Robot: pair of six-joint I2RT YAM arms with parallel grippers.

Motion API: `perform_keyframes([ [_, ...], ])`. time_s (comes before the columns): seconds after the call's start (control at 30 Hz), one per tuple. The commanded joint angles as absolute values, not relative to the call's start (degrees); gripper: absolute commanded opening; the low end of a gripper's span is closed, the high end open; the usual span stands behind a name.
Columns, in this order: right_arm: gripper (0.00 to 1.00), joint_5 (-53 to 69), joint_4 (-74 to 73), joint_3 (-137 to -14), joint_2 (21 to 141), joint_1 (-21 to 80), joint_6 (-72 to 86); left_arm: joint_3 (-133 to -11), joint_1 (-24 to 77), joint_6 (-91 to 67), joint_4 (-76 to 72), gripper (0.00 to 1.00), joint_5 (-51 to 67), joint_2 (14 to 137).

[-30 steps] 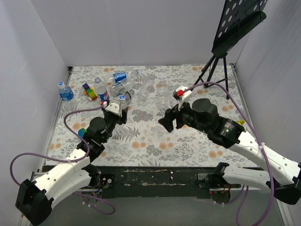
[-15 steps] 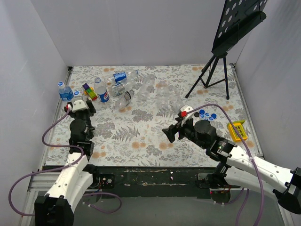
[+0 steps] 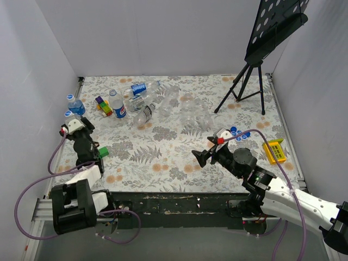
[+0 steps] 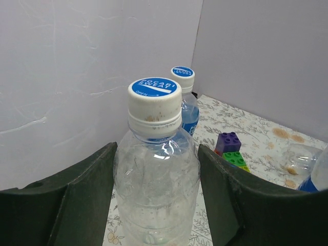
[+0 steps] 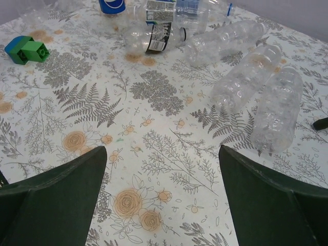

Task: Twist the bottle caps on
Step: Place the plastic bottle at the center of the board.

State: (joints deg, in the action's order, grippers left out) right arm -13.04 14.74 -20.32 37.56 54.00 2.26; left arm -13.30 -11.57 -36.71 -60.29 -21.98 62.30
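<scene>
Left gripper (image 4: 156, 148) pinches one clear, thin-walled plastic bottle (image 4: 156, 200) at my table's far-left edge beside the white wall. It stands upright, long axis vertical, and its round white cap (image 4: 154, 100) with a blue top faces up. A second capped bottle (image 4: 185, 110), blue-labelled, stands just beyond. My right gripper (image 5: 163, 154), fingers spread wide around nothing, hangs over the floral tablecloth (image 5: 154, 102). Three bare ridged bottles (image 5: 228, 36) (image 5: 246, 77) (image 5: 277, 110) lie on their sides beyond it, roughly parallel. Loose blue caps (image 3: 234, 130), too hidden to count, cluster right near one yellow basket (image 3: 273, 150); one green-and-blue block (image 5: 28, 49) lies left.
</scene>
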Motion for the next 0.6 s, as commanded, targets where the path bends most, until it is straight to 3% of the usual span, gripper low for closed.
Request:
perform_keyframes([
  [0.0,0.98,-13.97,19.69,-20.48,36.21,53.88,0.70,-13.53,-14.59,-38.06,-72.42,0.27,-17.76,67.75],
  [0.57,0.98,-12.39,20.13,-19.95,36.39,53.88,0.18,-19.42,-19.16,-38.41,-79.89,0.33,-11.08,82.08],
])
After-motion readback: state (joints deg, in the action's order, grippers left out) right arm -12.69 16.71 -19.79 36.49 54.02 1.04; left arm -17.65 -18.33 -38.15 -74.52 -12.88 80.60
